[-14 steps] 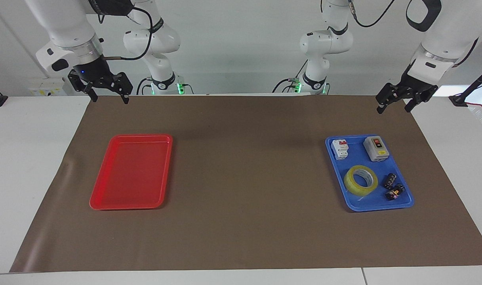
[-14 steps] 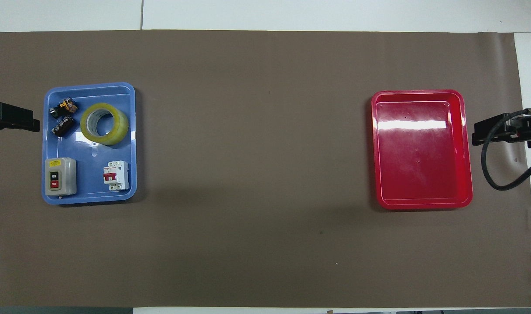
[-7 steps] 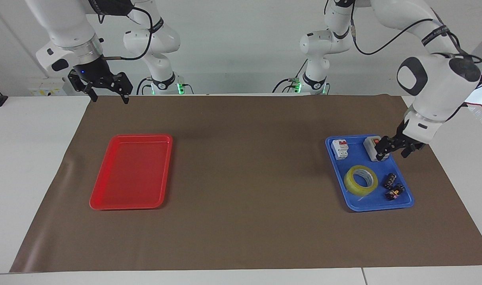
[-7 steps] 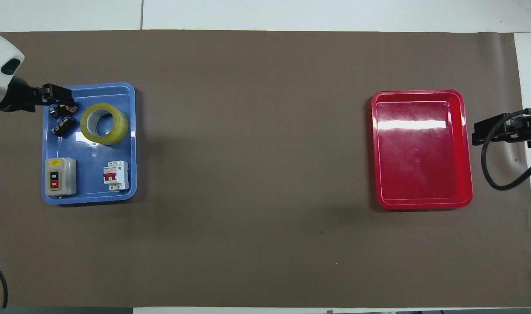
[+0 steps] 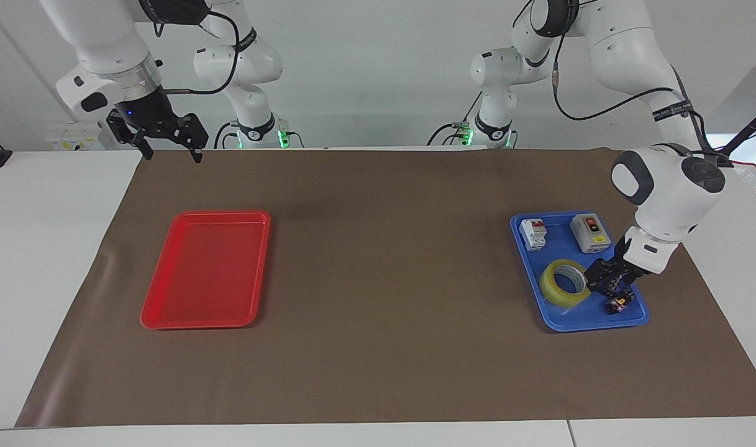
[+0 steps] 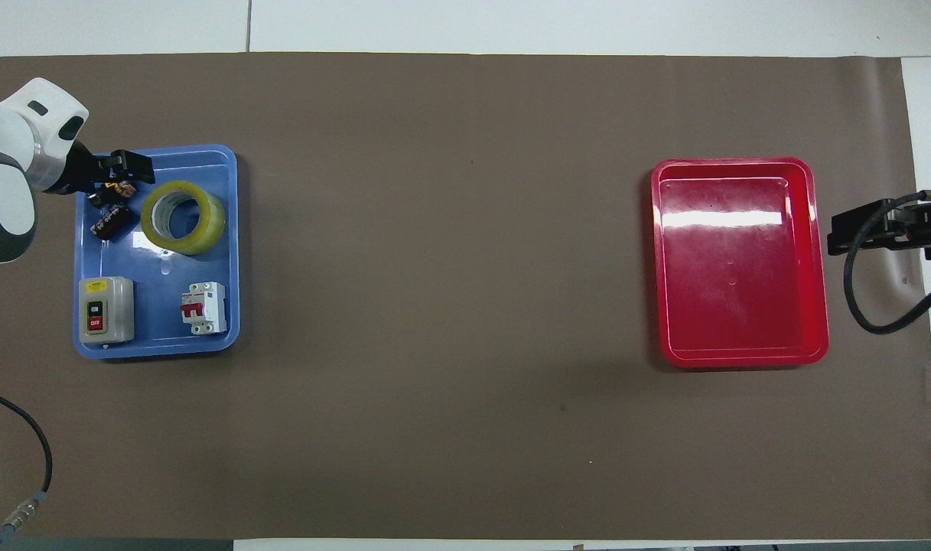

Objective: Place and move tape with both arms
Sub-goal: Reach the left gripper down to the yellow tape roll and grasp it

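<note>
1. The tape (image 5: 564, 283) lay in the blue tray (image 5: 561, 321) at the left arm's end of the table, beside 2 switch boxes (image 5: 532, 233) and small dark parts (image 5: 620, 302).
2. The left gripper (image 5: 607, 286) hung low over the tray just beside the tape, fingers spread, grasping nothing.
3. The right gripper (image 5: 167, 149) waited raised, released, over the brown mat's (image 5: 378, 310) edge, apart from the red tray (image 5: 207, 268).
</note>
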